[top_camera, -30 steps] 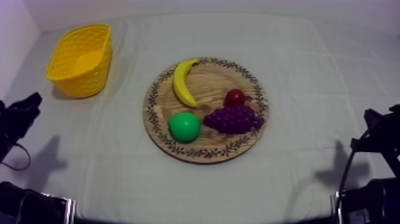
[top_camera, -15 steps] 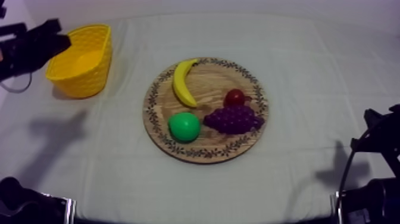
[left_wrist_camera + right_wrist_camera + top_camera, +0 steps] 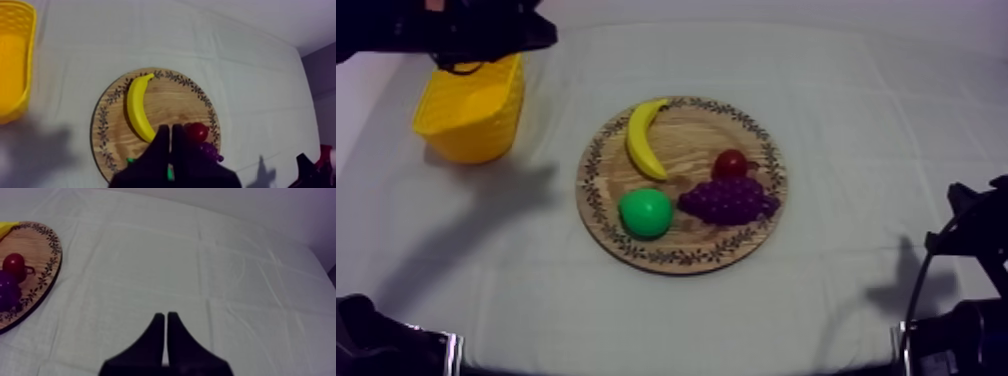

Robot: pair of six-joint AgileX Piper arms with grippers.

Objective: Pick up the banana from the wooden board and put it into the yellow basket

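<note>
The yellow banana (image 3: 644, 137) lies curved on the left part of the round wooden board (image 3: 688, 130), apart from the other fruit. The yellow basket (image 3: 471, 105) stands at the table's far left. My left gripper (image 3: 544, 30) hangs high above the basket's far rim, well left of the board. In the left wrist view its fingers (image 3: 171, 134) lie together as a narrow wedge, shut on nothing, over the board (image 3: 170, 95) just beside the banana (image 3: 137, 106). My right gripper (image 3: 166, 317) is shut and empty over bare cloth, right of the board (image 3: 42, 253).
On the board with the banana lie a green pear (image 3: 645, 212), a bunch of purple grapes (image 3: 728, 199) and a small red fruit (image 3: 731, 163). My right arm (image 3: 971, 240) rests low at the right edge. Bare cloth lies between board and basket.
My left arm has risen from the low left edge to the upper left and swung right, past the basket's far rim. The right arm and all the fruit have not moved.
</note>
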